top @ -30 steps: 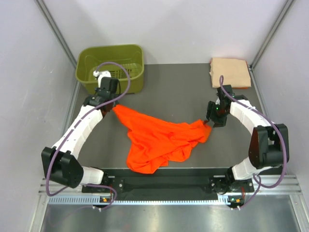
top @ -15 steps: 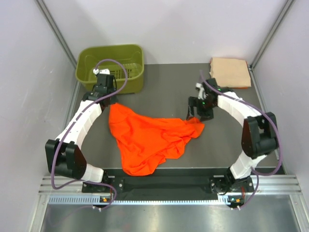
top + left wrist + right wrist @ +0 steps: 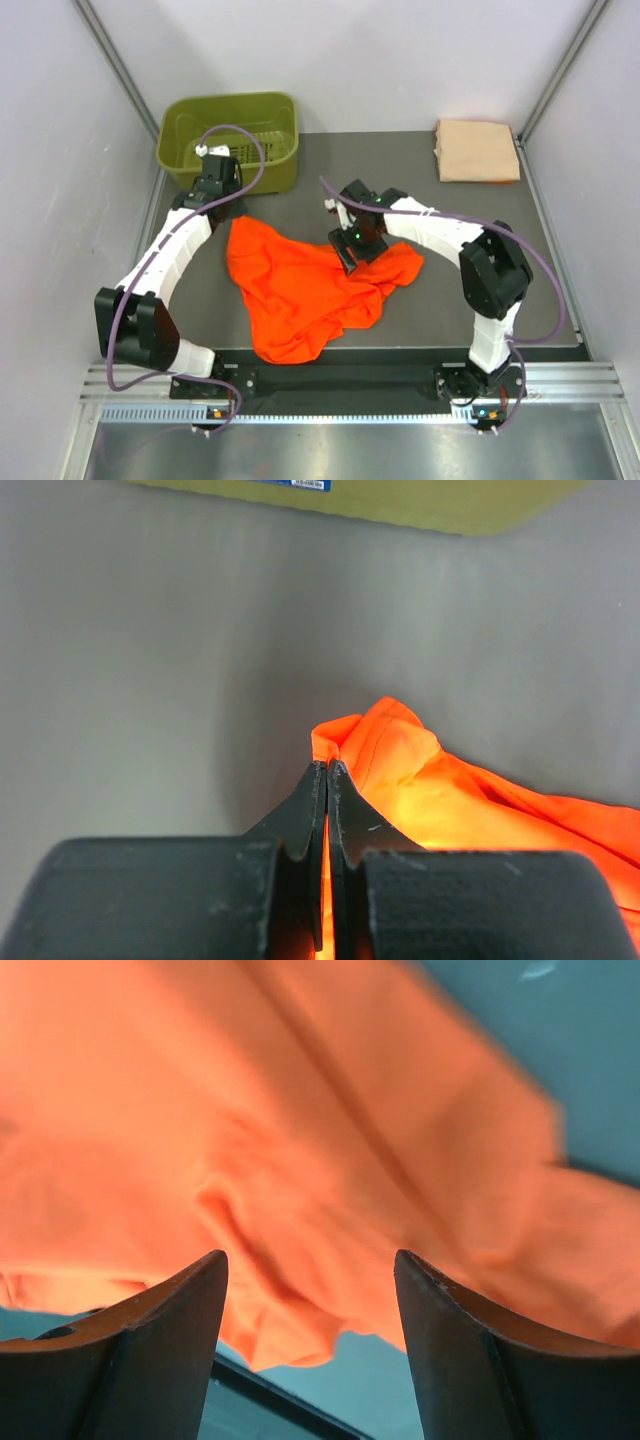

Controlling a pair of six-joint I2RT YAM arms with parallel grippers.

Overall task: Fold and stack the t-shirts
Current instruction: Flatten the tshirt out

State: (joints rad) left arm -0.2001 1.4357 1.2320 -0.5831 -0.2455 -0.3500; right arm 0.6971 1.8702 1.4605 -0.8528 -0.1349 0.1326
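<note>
The table bears all items. The orange t-shirt lies crumpled and unfolded at its near centre. The green basket stands at the far left corner. The peach t-shirt lies folded at the far right, judged the base of the stack. The left gripper is clamped on the orange t-shirt's far left corner, apparently anchoring it for spreading. The right gripper hangs over mid-cloth with jaws wide, holding nothing, likely seeking a second hold.

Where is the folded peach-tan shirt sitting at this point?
In the top view, the peach-tan shirt lies folded at the far right corner of the table, across from the green basket and apart from the orange shirt.
</note>
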